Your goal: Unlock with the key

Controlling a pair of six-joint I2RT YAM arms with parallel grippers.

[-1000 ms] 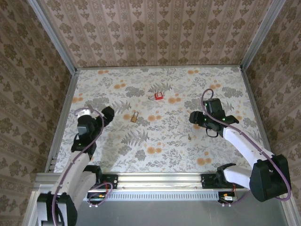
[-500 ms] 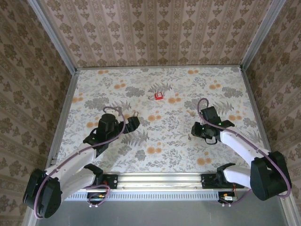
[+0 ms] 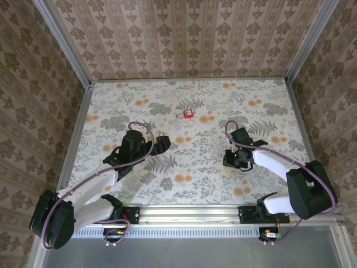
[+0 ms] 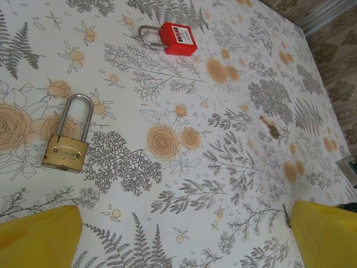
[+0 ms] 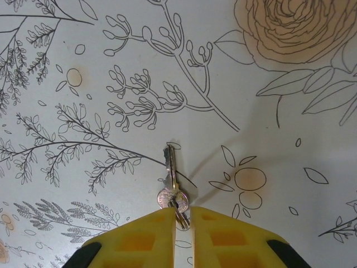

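Note:
A small silver key [image 5: 172, 177] lies on the floral tabletop, blade pointing away. My right gripper [image 5: 182, 215] is part open over the ring at its head, the yellow fingers [image 5: 139, 237] almost touching. From above, the right gripper [image 3: 230, 158] sits low at centre right. A brass padlock [image 4: 64, 151] lies flat with its shackle shut, ahead and left of my left gripper [image 4: 184, 240]. That gripper's yellow fingertips [image 4: 39, 237] stand wide open with nothing between them. From above, the left gripper [image 3: 160, 144] is left of centre. The key [image 4: 271, 128] also shows far right in the left wrist view.
A red padlock [image 4: 177, 38] lies farther back, near mid-table [image 3: 188, 114]. Patterned walls enclose the table on three sides, with a metal rail [image 3: 189, 212] along the near edge.
The left arm swung in from the left edge towards the brass padlock, still open. The right gripper lowered onto the key and narrowed over its ring, not yet closed.

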